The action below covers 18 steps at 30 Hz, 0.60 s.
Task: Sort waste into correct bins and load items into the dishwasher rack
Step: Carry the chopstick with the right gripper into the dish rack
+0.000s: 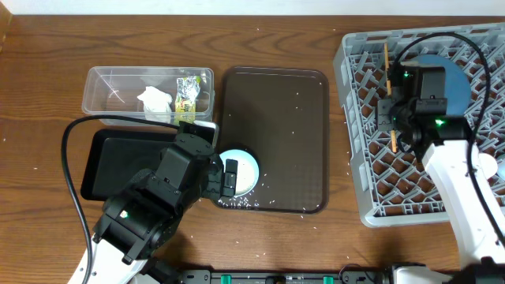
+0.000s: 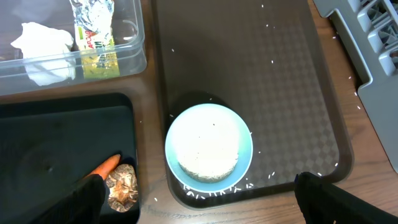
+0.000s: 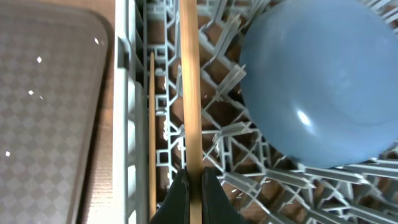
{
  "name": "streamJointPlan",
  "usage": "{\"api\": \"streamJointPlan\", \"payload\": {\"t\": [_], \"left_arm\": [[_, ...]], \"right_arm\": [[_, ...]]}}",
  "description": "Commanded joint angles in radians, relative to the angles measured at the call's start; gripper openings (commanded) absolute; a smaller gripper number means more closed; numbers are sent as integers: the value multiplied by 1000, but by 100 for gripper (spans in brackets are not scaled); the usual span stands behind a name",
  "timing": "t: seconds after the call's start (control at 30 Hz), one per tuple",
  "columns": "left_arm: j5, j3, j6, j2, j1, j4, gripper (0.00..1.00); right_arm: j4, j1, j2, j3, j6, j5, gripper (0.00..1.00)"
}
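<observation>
Reference item: the dark brown serving tray (image 1: 272,138), a rounded rectangle with a fine chequered texture. At its near left corner stands a small round cup (image 2: 209,149) with a pale blue rim and whitish centre. Loose white rice grains (image 2: 211,190) lie thickest around the cup and thinly across the tray. The left gripper (image 2: 205,205) hangs over that corner with its jaws spread wide, one dark finger either side of the cup, holding nothing. Left of the tray, far side: a clear tub (image 1: 110,87) of thin plastic holds a crumpled white tissue (image 1: 155,100) and a yellow-green and silver wrapper (image 1: 186,95). Left of the tray, near side: a shallow black tray (image 1: 118,162) holds an orange carrot (image 2: 102,168) touching a knobbly brown lump (image 2: 121,190). Right of the tray sits the grey lattice rack (image 1: 359,118). The right gripper (image 3: 194,193) is clamped on a straight wooden chopstick (image 3: 189,93) over the rack. A second chopstick (image 3: 152,124) lies in the rack just beside it, on the tray side. A glossy blue plate (image 3: 317,87) sits on the side away from the tray.
</observation>
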Motion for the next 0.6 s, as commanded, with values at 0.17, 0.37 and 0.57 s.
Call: {"api": "streamJointPlan", "payload": {"t": [0.17,0.37,0.57], "left_arm": [[-12,20,-2,0,6,-3,98],[-12,20,-2,0,6,-3,98],[-12,20,-2,0,6,-3,98]], "right_arm": [[29,2,165,2,42,-89,1],[21,3,147,5,45,-167,28],[-25,3,10,5,113,-270,44]]}}
